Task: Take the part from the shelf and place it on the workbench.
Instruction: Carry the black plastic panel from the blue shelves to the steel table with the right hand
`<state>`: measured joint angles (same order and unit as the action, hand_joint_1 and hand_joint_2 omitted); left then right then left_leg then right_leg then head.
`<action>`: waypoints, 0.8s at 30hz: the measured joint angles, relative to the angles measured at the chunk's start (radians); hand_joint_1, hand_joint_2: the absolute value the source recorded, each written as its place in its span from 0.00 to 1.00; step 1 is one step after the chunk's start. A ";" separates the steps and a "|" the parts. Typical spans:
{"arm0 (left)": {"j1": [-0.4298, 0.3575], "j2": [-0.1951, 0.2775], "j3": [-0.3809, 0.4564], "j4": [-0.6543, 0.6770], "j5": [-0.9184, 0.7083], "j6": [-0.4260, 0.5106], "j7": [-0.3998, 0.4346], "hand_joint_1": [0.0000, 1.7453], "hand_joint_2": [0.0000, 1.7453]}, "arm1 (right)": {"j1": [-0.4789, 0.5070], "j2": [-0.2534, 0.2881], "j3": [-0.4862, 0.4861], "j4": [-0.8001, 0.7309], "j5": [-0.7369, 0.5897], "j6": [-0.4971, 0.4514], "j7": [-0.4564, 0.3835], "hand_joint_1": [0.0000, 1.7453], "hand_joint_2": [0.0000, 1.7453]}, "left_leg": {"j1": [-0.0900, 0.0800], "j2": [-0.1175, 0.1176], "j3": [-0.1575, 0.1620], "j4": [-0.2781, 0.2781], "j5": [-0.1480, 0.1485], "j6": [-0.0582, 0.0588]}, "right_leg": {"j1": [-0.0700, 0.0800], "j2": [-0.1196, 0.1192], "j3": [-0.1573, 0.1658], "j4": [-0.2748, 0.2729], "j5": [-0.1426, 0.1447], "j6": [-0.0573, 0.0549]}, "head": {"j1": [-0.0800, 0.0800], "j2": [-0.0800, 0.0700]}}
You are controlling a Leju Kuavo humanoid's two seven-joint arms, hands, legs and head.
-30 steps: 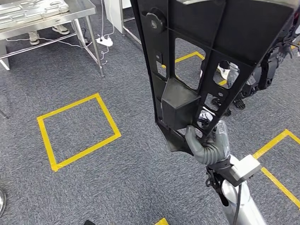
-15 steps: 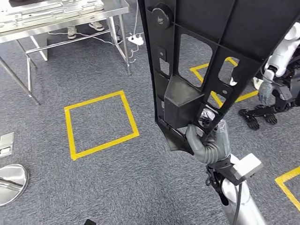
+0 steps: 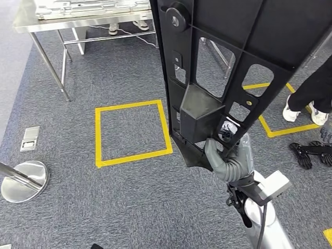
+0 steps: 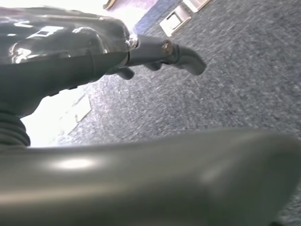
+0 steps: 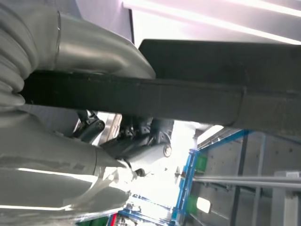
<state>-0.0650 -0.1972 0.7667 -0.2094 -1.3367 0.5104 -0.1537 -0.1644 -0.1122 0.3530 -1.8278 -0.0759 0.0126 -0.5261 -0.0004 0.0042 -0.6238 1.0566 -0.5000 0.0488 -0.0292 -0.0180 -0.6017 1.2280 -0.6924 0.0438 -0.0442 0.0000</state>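
We are carrying the black part (image 3: 243, 57) upright, right hand (image 3: 231, 161) fingers clamping its lower edge, left hand (image 4: 106, 52) fingers loosely spread, and steering steadily toward the workbench (image 3: 78, 18).

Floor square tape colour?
Yellow, on grey carpet; the square shows best in the head view.

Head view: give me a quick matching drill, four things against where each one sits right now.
Things:
1. black part
2. steel workbench
3. yellow tape square
4. round metal stand base

Places:
a. on the carpet just below the workbench
b. held by the right hand
c. top left
d. left edge, on the carpet

Pairs: 1-b, 2-c, 3-a, 4-d
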 joint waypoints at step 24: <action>0.001 0.000 0.001 0.000 -0.004 -0.001 0.007 0.00 1.00 | 0.006 0.014 -0.004 -0.002 -0.036 0.020 -0.009 1.00 1.00 | -0.010 -0.045 0.031 -0.007 -0.024 -0.011 | 0.013 0.028 0.017 -0.179 0.153 -0.027 | -0.002 0.000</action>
<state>-0.0638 -0.1967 0.7675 -0.2090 -1.3409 0.5093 -0.1472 -0.1584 -0.0980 0.3488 -1.8299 -0.1118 0.0323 -0.5352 -0.0102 -0.0407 -0.5924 1.0495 -0.5236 0.0382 -0.0165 0.0100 -0.5848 1.0492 -0.5393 0.0171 -0.0458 0.0000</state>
